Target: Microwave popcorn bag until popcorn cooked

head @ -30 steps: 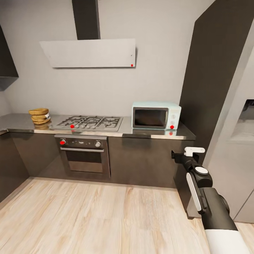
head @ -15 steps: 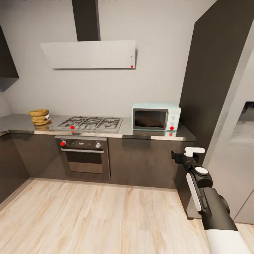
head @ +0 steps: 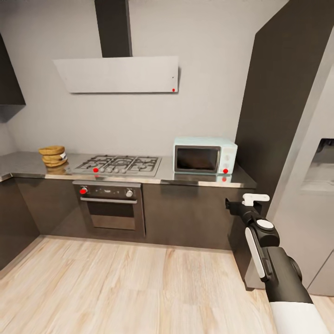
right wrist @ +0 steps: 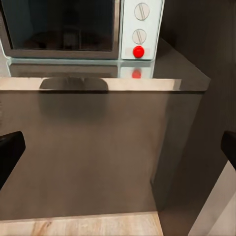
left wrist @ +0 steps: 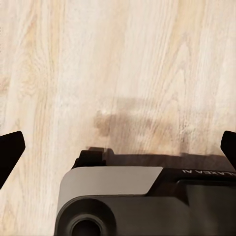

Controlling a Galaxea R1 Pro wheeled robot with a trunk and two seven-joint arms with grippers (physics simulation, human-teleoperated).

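Camera drift is the one change I can record over the last second: the whole head view has pulled back a little, so worktop (head: 195,176), hob (head: 119,164) and oven (head: 111,206) sit slightly smaller and lower, with slightly less wood floor (head: 130,287) in the foreground. I read that as the base or head moving, not the objects. My right arm holds the same pose in the picture throughout.

For the task, I judge this to be the approach stage, with nothing picked up yet. The popcorn bag (head: 52,155) sits at the far left end of the worktop, left of the hob. The microwave (head: 205,155) stands at the right end, door shut, well apart from the bag.

Right gripper (head: 241,201) is raised in front of the dark cabinets, below the worktop edge. In its wrist view the fingertips (right wrist: 11,150) stand wide apart with nothing between them. Left gripper (left wrist: 118,147) points down at the floor, likewise spread wide and empty.
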